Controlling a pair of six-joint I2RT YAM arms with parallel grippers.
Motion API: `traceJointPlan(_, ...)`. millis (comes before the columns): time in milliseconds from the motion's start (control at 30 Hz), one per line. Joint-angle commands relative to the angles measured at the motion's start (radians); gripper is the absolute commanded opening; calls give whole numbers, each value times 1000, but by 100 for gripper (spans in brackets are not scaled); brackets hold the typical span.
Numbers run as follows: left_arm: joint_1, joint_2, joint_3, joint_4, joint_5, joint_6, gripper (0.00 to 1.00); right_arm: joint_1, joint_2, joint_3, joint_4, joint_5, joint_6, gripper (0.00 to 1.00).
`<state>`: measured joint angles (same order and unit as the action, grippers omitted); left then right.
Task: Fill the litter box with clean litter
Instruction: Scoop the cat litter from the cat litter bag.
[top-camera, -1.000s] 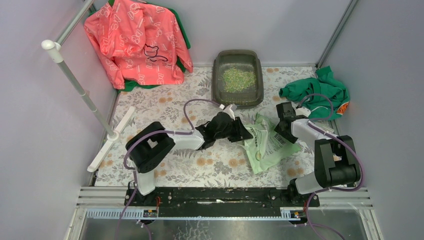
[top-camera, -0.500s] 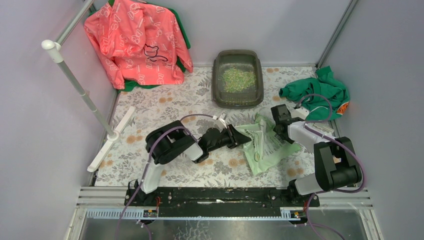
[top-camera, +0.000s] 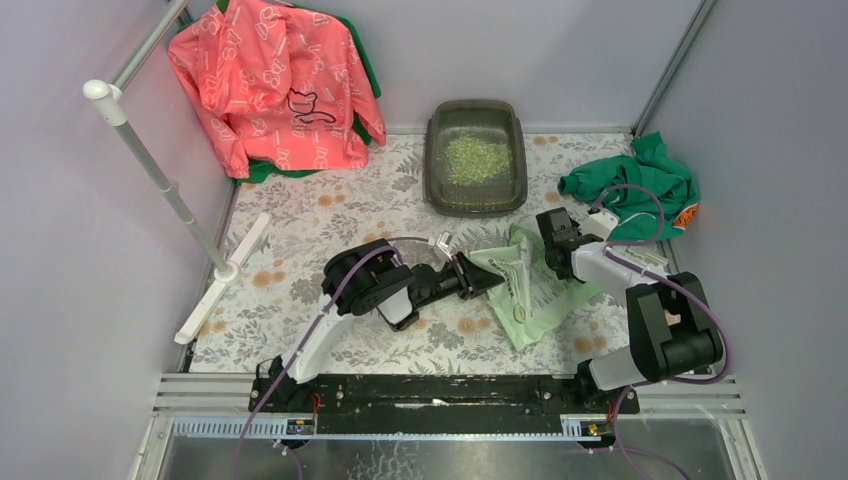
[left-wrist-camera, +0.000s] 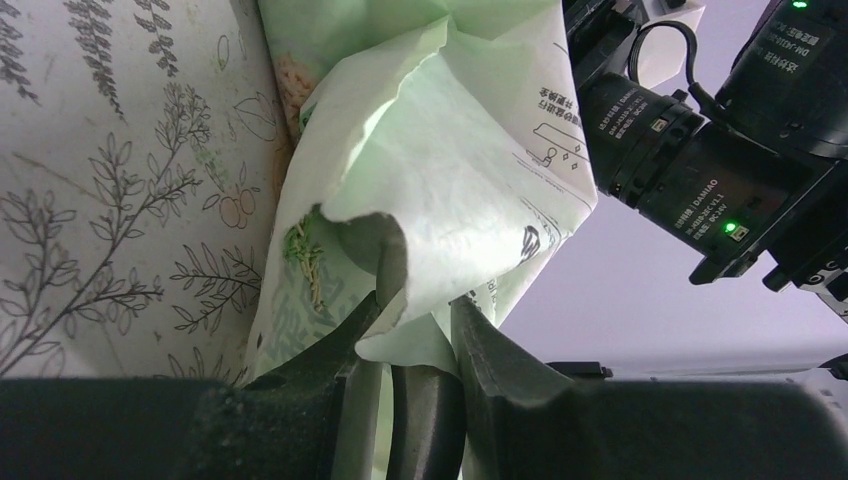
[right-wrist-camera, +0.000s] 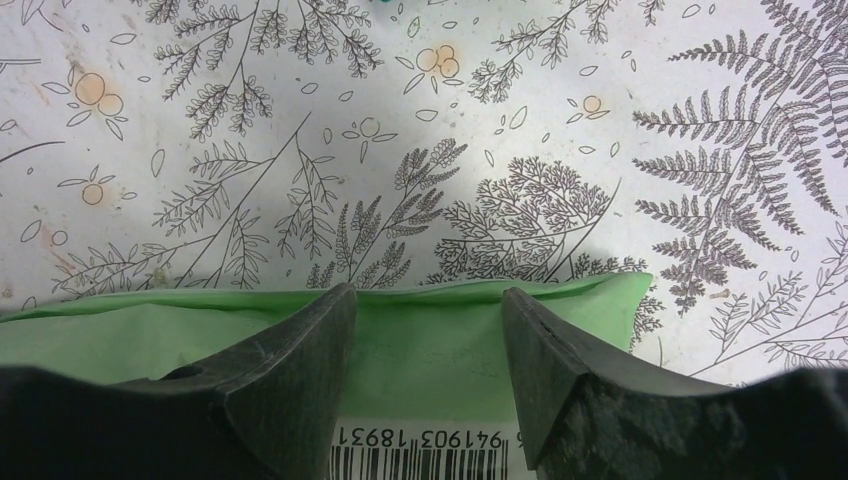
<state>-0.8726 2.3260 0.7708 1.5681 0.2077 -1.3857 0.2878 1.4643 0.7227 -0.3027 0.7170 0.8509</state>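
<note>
The litter box (top-camera: 433, 150), a dark grey-olive tray, stands at the back of the table with a heap of clean litter (top-camera: 477, 158) inside it. A light green printed bag (top-camera: 530, 290) lies crumpled on the floral tablecloth between my two arms. My left gripper (top-camera: 470, 275) is shut on a dark grey handle that reaches into the bag at its left edge (left-wrist-camera: 450, 170). My right gripper (top-camera: 553, 240) hovers open over the bag's far end (right-wrist-camera: 430, 370), its fingers (right-wrist-camera: 425, 310) apart above the barcode.
A pink jacket (top-camera: 275, 85) hangs at the back left. A white pole (top-camera: 160, 170) leans there on its flat base (top-camera: 222, 280). A green cloth (top-camera: 635, 185) lies at the back right. The right arm's body (left-wrist-camera: 700, 160) is close beyond the bag in the left wrist view.
The left arm has folded in toward the right and its gripper has turned and sunk a little at the bag's left edge. The right gripper has risen a little over the bag.
</note>
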Motion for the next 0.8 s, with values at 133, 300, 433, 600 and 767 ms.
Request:
traceJointPlan(133,26,-21,25,47,188,24,0,107,-73,21,-196,-362,-43,67)
traceJointPlan(300,60,-43,-11,49,293,5,0,108,-144,52,-228,-364,-79,67)
traceJointPlan(433,84,-78,-88,50,305,15,0,108,-179,57,-225,-402,-109,67)
traceJointPlan(600,126,-111,-170,50,308,14,0,108,-217,56,-200,-464,-160,66)
traceJointPlan(767,154,-135,-223,50,318,24,0,109,-283,39,-159,-514,-200,67)
